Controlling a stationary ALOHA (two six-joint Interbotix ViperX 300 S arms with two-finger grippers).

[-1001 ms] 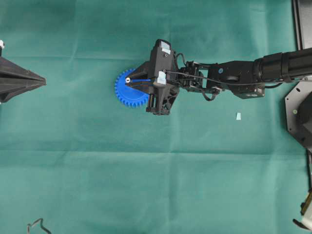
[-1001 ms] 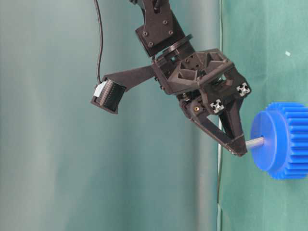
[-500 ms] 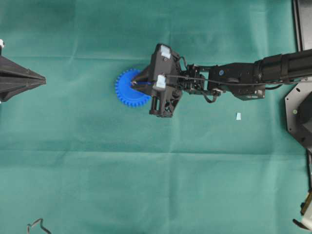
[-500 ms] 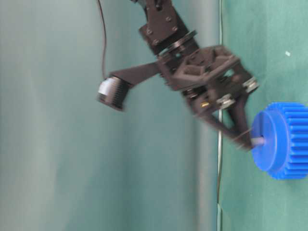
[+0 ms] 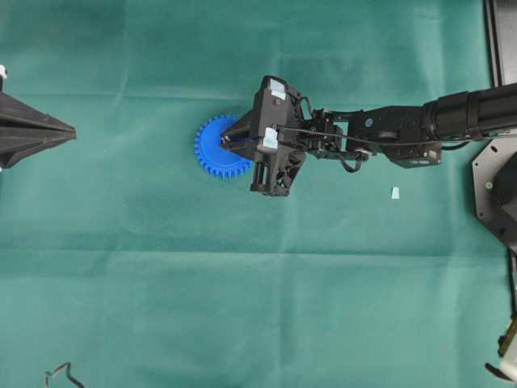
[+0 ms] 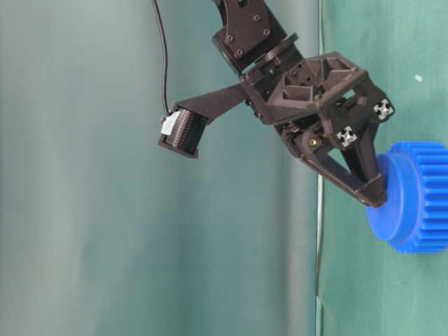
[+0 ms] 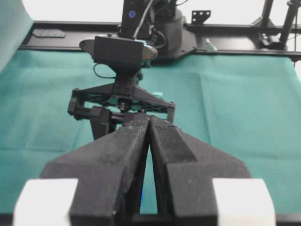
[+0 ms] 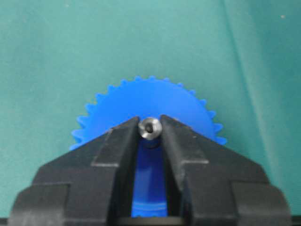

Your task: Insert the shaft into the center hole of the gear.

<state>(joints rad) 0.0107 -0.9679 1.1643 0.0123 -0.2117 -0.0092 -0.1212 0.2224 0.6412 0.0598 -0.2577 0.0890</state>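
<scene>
The blue gear [image 5: 212, 149] lies flat on the green cloth, also in the table-level view [image 6: 414, 197] and the right wrist view [image 8: 150, 101]. My right gripper [image 5: 229, 141] is shut on the shaft [image 8: 150, 128], whose silvery end shows between the fingertips [image 8: 126, 134] over the gear's middle. In the table-level view the right gripper [image 6: 376, 199] touches the gear's raised hub and no length of shaft shows. The center hole is hidden under the shaft. My left gripper [image 5: 69, 132] is shut and empty at the far left, well apart from the gear, also in its own wrist view [image 7: 149, 118].
A small pale scrap [image 5: 395, 192] lies on the cloth below the right arm in the overhead view. Black frame parts [image 5: 494, 190] stand at the right edge. A bent wire clip [image 5: 60, 374] lies at the bottom left corner.
My right gripper has gone down onto the gear. The stretch of shaft that showed between fingertips and hub a second ago is gone into the gear. The gear shifted slightly right.
</scene>
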